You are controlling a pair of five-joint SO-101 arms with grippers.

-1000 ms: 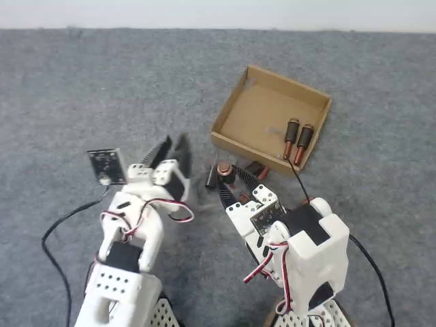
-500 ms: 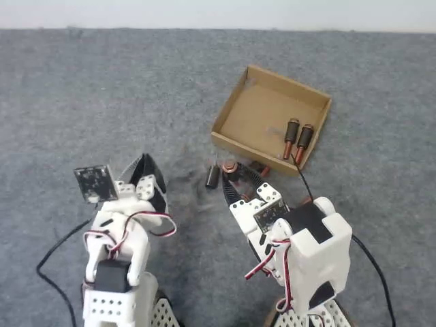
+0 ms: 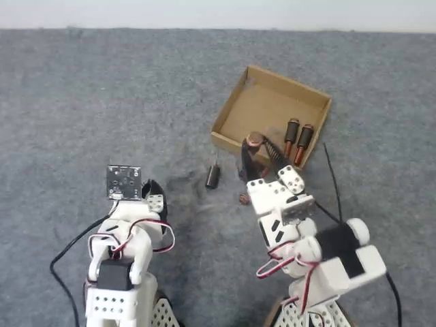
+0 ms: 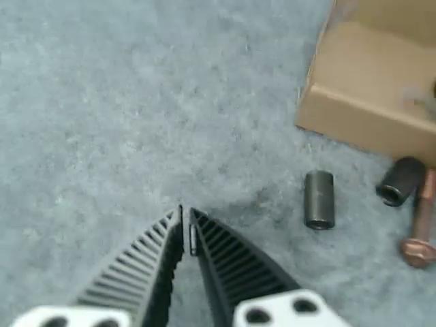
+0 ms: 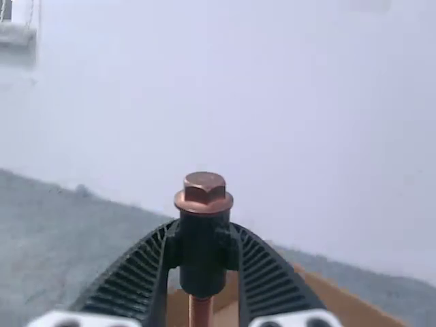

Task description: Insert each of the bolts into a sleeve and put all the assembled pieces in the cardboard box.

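Two assembled pieces [image 3: 297, 139] lie inside the cardboard box [image 3: 235, 102], at right edge. R gripper [image 5: 203, 231] clamps a sleeved bolt [image 5: 204, 194] (head up); L gripper [image 4: 185, 219] closed, empty.

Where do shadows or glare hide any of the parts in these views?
High view: soft, even light, only faint shadow on the carpet around the loose sleeve; no glare in the cardboard box. Left wrist view: a dull highlight along that sleeve, nothing hidden. Right wrist view: the bright wall backlights the right claw, yet its sleeved bolt reads clearly.
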